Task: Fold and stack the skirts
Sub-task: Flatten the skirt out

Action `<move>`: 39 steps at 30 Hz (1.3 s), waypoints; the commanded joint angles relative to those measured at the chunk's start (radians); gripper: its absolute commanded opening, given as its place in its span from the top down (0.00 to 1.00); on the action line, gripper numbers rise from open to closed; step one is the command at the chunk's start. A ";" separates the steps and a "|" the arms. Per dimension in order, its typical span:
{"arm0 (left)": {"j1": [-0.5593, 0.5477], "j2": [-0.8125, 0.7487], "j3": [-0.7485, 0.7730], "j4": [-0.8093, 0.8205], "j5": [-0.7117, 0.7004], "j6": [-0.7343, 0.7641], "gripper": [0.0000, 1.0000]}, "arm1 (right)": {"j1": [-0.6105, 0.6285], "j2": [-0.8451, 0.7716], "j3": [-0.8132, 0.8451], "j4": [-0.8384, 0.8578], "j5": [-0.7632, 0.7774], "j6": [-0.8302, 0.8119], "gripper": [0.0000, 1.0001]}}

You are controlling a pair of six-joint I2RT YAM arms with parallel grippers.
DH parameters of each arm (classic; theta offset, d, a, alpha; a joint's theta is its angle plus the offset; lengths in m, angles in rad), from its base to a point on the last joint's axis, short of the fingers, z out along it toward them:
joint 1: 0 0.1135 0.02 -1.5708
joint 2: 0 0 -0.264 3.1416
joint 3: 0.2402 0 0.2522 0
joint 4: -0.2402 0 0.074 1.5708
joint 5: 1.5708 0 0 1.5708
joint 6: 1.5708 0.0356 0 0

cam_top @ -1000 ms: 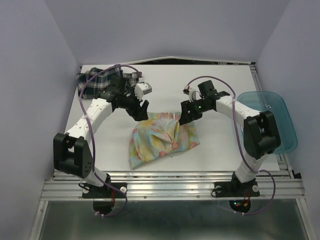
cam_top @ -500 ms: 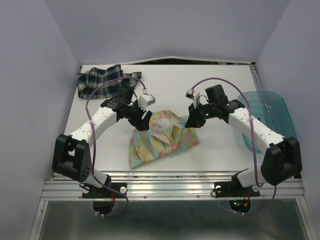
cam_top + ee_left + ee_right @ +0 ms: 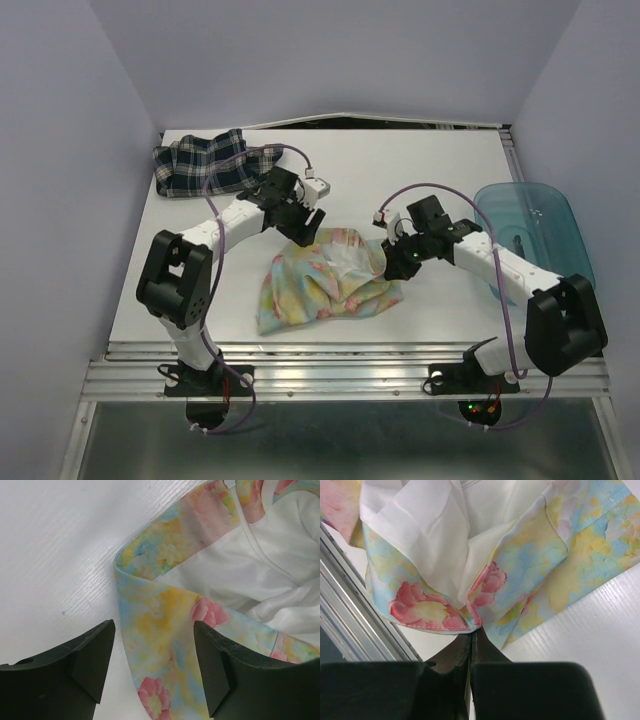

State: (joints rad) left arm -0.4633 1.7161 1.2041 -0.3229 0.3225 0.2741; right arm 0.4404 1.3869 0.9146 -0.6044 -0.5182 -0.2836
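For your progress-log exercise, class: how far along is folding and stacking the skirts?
Done: nothing folded or stacked. In hand: right hand pinches the rumpled floral skirt; left hand hangs open over its edge. Left: fold it and the plaid skirt far left, then stack.

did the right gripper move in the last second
Yes. The right gripper, shut on the pastel floral cloth skirt, shifted toward the white table's near edge.

Floral skirt (image 3: 585, 545) hem in closed end effector (image 3: 471, 639)
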 commanded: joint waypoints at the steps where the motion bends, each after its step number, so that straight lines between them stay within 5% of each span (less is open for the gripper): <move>1: -0.075 -0.004 0.044 0.079 -0.155 -0.081 0.24 | 0.018 -0.016 -0.023 0.049 0.038 0.014 0.99; 9: -0.192 0.149 0.135 0.053 -0.434 -0.177 0.25 | 0.018 -0.031 -0.029 0.058 0.067 0.029 0.99; 15: -0.190 0.241 0.178 0.007 -0.606 -0.188 0.28 | 0.018 -0.045 -0.033 0.061 0.101 0.049 0.99; 21: -0.120 0.166 0.189 -0.068 -0.717 -0.158 0.31 | 0.018 -0.081 -0.039 0.045 0.159 0.066 0.99; 31: 0.038 -0.001 0.248 -0.238 -0.617 0.081 0.30 | 0.018 -0.107 0.006 0.017 0.188 0.070 0.99; 35: 0.077 -0.038 0.310 -0.349 -0.409 0.149 0.33 | 0.000 -0.108 0.041 0.005 0.205 0.054 0.99; 39: 0.133 -0.059 0.359 -0.478 -0.186 0.260 0.46 | -0.043 -0.103 0.095 -0.009 0.247 -0.006 0.99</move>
State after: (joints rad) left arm -0.3759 1.7115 1.5085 -0.6487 -0.0738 0.4019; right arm 0.4377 1.3087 0.9146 -0.6029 -0.3271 -0.2340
